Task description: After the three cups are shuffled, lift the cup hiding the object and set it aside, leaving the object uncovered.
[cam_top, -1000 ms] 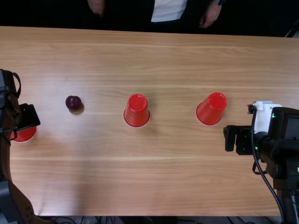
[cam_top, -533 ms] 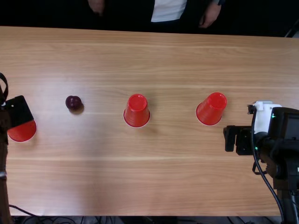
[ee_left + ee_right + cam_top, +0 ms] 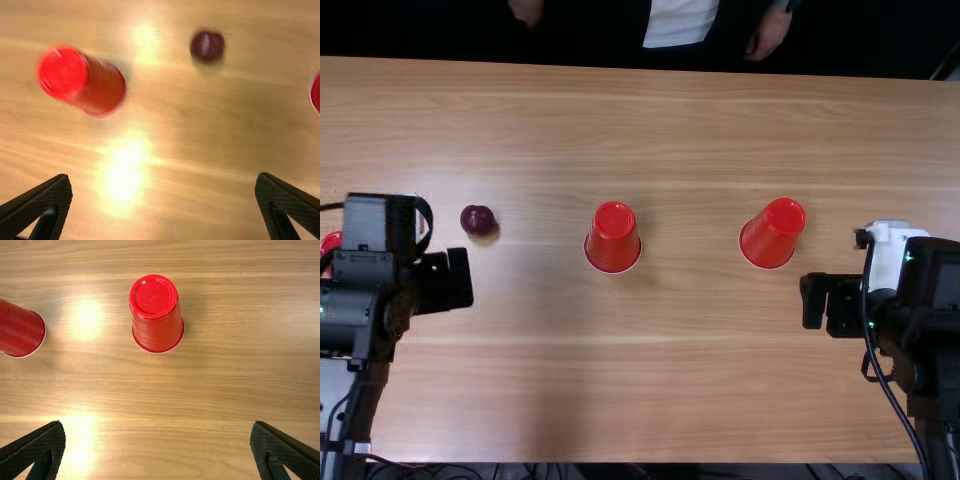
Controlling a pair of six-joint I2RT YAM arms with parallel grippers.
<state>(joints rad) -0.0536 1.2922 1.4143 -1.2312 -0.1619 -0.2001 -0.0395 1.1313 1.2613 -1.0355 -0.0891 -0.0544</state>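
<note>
A dark purple ball (image 3: 478, 220) (image 3: 207, 46) lies uncovered on the table, left of two upside-down red cups, the middle cup (image 3: 613, 237) (image 3: 20, 335) and the right cup (image 3: 773, 233) (image 3: 156, 315). A third red cup (image 3: 329, 242) (image 3: 80, 82) stands upside down left of the ball, mostly hidden behind my left arm in the top view. My left gripper (image 3: 408, 285) (image 3: 160, 210) hangs open and empty nearer than the ball and that cup. My right gripper (image 3: 860, 305) (image 3: 160, 455) is open and empty, nearer than the right cup.
The wooden table (image 3: 650, 130) is bare on its far half and along its near strip. The middle cup's rim (image 3: 316, 92) shows at the edge of the left wrist view. People stand beyond the far edge, touching nothing.
My left arm has swung from the table's left edge to the right, away from the set-aside cup, and now covers most of that cup in the top view. The right arm has barely shifted.
</note>
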